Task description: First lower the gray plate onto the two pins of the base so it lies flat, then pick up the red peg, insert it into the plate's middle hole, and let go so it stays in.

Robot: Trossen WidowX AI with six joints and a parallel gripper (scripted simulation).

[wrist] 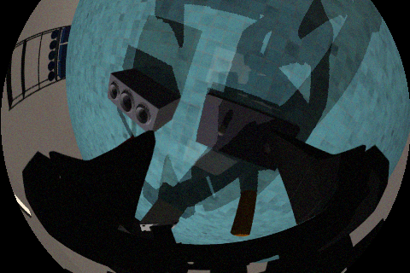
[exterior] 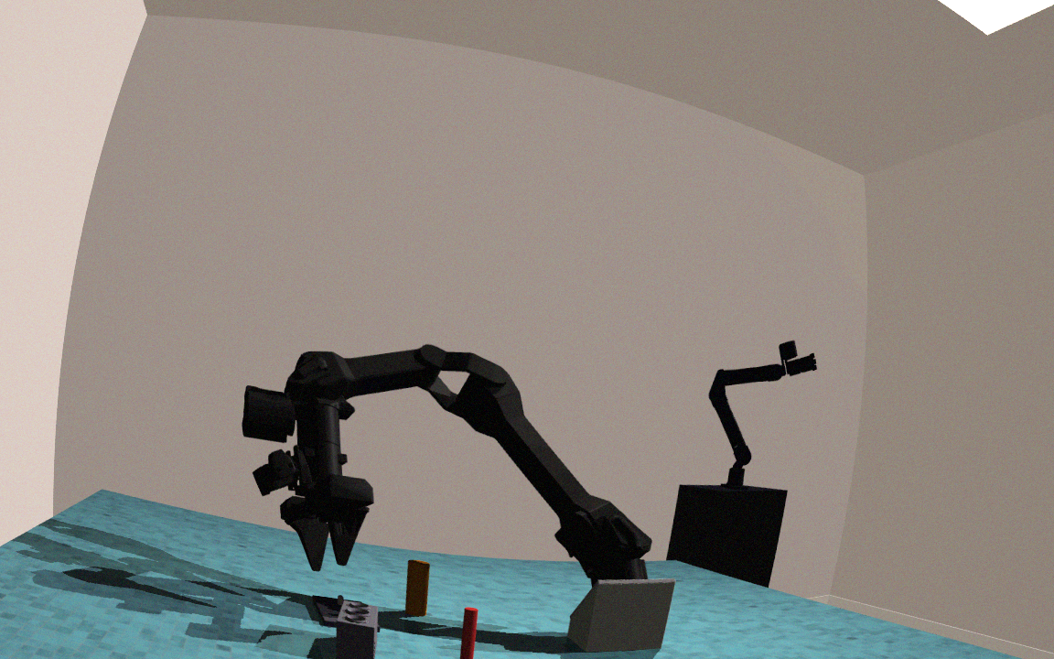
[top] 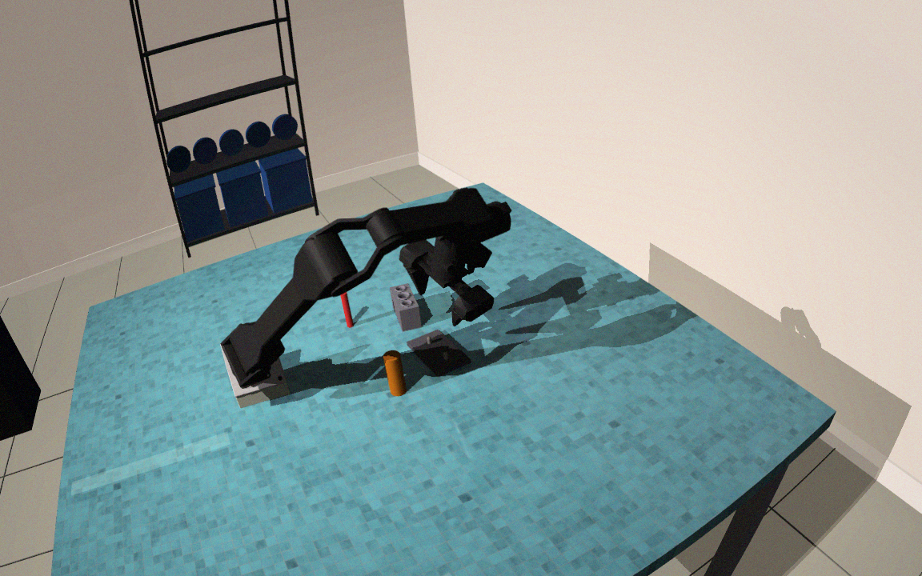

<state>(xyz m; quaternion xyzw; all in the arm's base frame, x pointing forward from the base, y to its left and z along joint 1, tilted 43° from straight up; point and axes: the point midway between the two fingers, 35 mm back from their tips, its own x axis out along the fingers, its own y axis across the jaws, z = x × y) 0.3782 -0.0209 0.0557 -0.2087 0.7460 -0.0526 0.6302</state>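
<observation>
At the upper left of the top view, a rack [top: 224, 98] [wrist: 24, 68] holds blue bins [top: 241, 193] [wrist: 62, 66] on its lowest shelf and blue discs [top: 231, 142] [wrist: 53, 44] on the one above. I cannot tell whether anything lies inside the bins.

Nearer the centre, the red peg [top: 346, 311] [exterior: 469, 632] [wrist: 131, 137] stands upright on the counter [top: 522, 444] [exterior: 23, 589] [wrist: 102, 17], in nobody's hold. A little right and lower stands an orange cylinder [top: 394, 374] [exterior: 417, 588] [wrist: 244, 213], which my task does not name.

Above it in the frame is the gray plate [top: 406, 315] [exterior: 357, 639] [wrist: 145, 87], a thick block with three holes facing up. I see no peg in any of them, the middle one included. Just right and below lies the base [top: 418, 347] [exterior: 324, 610] [wrist: 207, 124], its pins uncovered, the plate near but not on it.

My jaws hang above the plate and base, spread wide, with nothing between them. So neither part of the job is done: the plate has to be seated flat on both pins, then the peg fetched, inserted and released. I judge that I am lining up for the plate; its holes must match the pins when I lower it, or it could sit tilted.
</observation>
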